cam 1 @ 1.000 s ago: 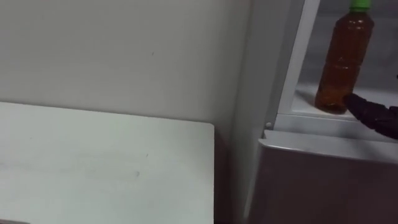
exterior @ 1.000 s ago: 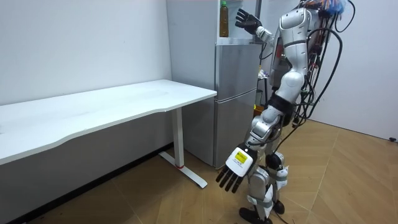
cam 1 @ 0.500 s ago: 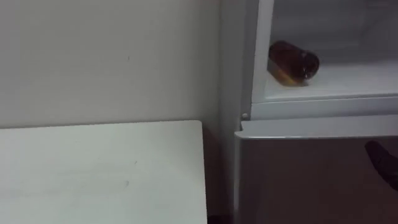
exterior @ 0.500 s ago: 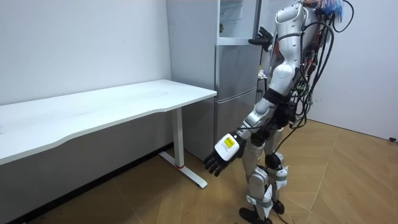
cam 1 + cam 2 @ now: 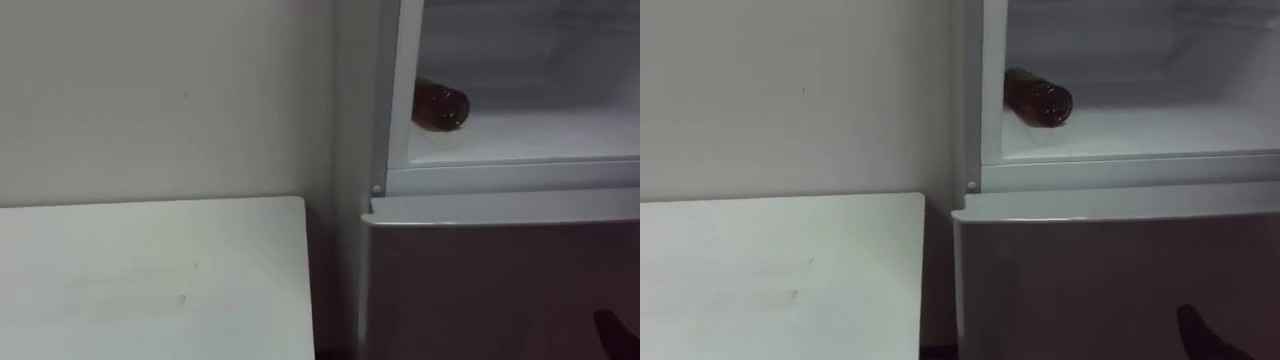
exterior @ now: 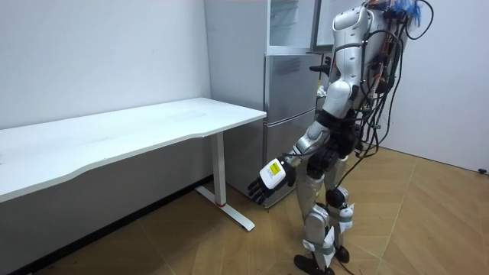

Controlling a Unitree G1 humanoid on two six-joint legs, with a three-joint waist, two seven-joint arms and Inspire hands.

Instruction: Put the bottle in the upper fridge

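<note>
There, bottle (image 5: pixel 440 104) sideways in upper fridge (image 5: pixel 500 178)

Item: you see a bottle (image 5: pixel 440 104) of brown liquid.
Pose: on its side, one round end turned towards you.
Location: inside the upper fridge (image 5: pixel 530 138), resting on its white floor, at your left, close beside the frame.
Compartment state: open to your view, interior white.

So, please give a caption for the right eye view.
Bottle lies on its side in the open upper fridge, table beside.
</note>
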